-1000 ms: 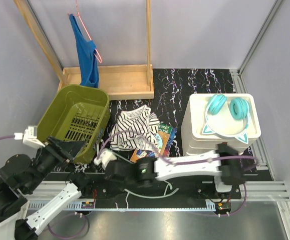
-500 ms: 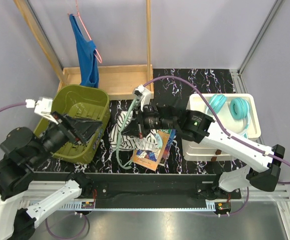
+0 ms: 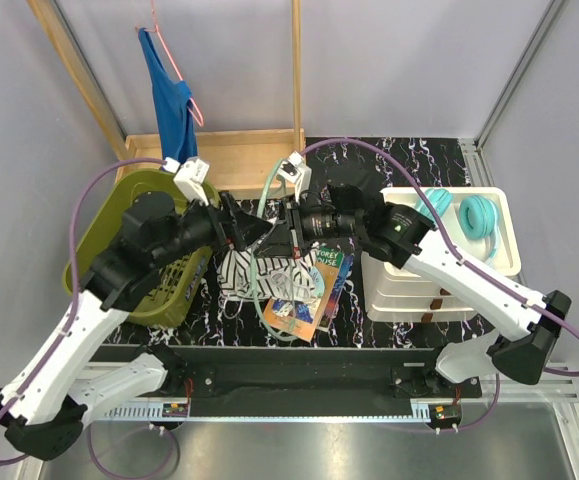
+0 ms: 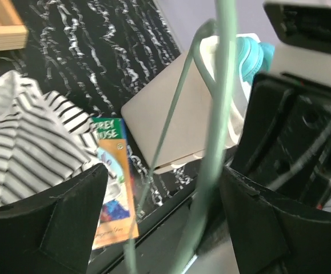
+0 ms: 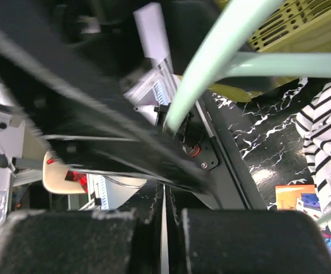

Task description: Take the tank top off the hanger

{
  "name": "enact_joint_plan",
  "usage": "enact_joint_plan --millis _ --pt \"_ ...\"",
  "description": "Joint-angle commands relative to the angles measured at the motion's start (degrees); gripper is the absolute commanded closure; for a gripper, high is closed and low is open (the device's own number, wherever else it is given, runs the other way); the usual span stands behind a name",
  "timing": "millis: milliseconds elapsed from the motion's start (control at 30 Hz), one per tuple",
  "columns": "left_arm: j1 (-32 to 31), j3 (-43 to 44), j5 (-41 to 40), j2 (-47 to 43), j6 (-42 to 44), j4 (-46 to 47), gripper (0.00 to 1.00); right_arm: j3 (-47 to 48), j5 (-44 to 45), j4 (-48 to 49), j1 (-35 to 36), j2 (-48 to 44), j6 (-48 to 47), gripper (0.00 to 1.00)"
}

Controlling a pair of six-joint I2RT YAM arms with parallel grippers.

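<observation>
A blue tank top (image 3: 174, 110) hangs on a pink hanger (image 3: 176, 58) from the wooden rack at the back left. Both grippers meet over the table's middle, well above it. My right gripper (image 3: 287, 240) (image 5: 164, 210) is shut, and a mint green hanger (image 3: 266, 300) (image 5: 211, 51) dangles from it. The grip point is hidden. My left gripper (image 3: 252, 230) (image 4: 159, 177) is open, with the green hanger's bar (image 4: 219, 114) running between its fingers. A striped garment (image 3: 244, 270) (image 4: 22, 142) lies crumpled below them.
An olive basket (image 3: 99, 230) stands at the left. A colourful book (image 3: 309, 295) (image 4: 111, 188) lies beside the striped garment. Teal headphones (image 3: 459, 215) rest on stacked white trays (image 3: 399, 285) at the right. The rack's wooden base (image 3: 249, 165) and post (image 3: 296, 90) stand behind.
The right arm swung up from the front edge to the table's middle. The right gripper lifted the green hanger off the front rail. The left gripper came in around its bar.
</observation>
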Motion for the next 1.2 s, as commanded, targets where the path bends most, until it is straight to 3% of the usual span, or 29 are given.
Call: enact_joint_plan --millis 0,67,133,167,200,233,367,467,533,700,933,1033,1067,1100,1167 --pt "2.06 -2.92 12.15 2.10 -6.36 14.07 0.27 2.09 -6.11 4.37 -1.18 0.37 -0.95 1.00" --pt "2.85 -2.57 11.29 3.42 -6.64 13.91 0.56 1.82 -5.85 4.28 -1.19 0.10 -1.03 1.00" --pt "4.07 -0.74 9.97 4.12 -6.47 11.46 0.73 0.86 -4.71 4.20 -1.45 -0.77 -0.77 1.00" --pt "4.60 0.14 9.44 4.30 -6.29 10.23 0.91 0.33 -2.18 3.76 -1.62 -1.30 -0.60 1.00" --pt "4.87 1.28 8.39 4.48 -5.86 9.00 0.98 0.07 -0.33 1.67 -1.71 -2.26 -0.94 0.98" --pt "5.31 3.82 5.34 4.48 -5.76 5.77 1.00 -0.20 1.60 0.34 -1.71 -2.88 -1.38 0.77" --pt "5.92 12.09 -6.36 5.09 -9.35 -5.05 1.00 -3.87 9.09 -6.69 -1.63 -6.48 -5.33 0.33" --pt "6.98 18.86 -13.92 5.88 -16.38 -13.76 1.00 -7.83 8.05 -7.49 -1.54 -9.82 -7.71 0.11" --pt "8.20 22.89 -18.31 6.24 -22.35 -18.76 1.00 -8.98 8.12 -7.93 -0.40 -11.84 -10.25 0.04" --pt "9.88 24.23 -24.66 4.48 -36.85 -19.67 1.00 -7.06 21.82 -11.27 10.56 -12.38 -17.54 0.00" --pt "12.86 27.31 -23.09 7.38 -45.48 -21.78 1.00 -8.28 35.10 -8.11 19.63 -11.68 -20.80 0.00" --pt "14.27 26.79 -21.51 6.77 -49.35 -21.51 1.00 -9.34 46.14 -8.02 23.84 -11.41 -22.39 0.00" --pt "14.63 26.78 -21.07 6.59 -50.14 -21.51 1.00 -10.04 55.41 -8.02 24.56 -11.50 -21.69 0.00" --pt "14.89 26.96 -20.71 6.50 -50.32 -21.60 1.00 -10.48 59.07 -8.02 24.91 -11.76 -21.51 0.00" --pt "14.98 26.52 -20.71 5.63 -51.63 -21.60 1.00 -12.15 65.07 -7.93 25.18 -12.99 -21.51 0.06"
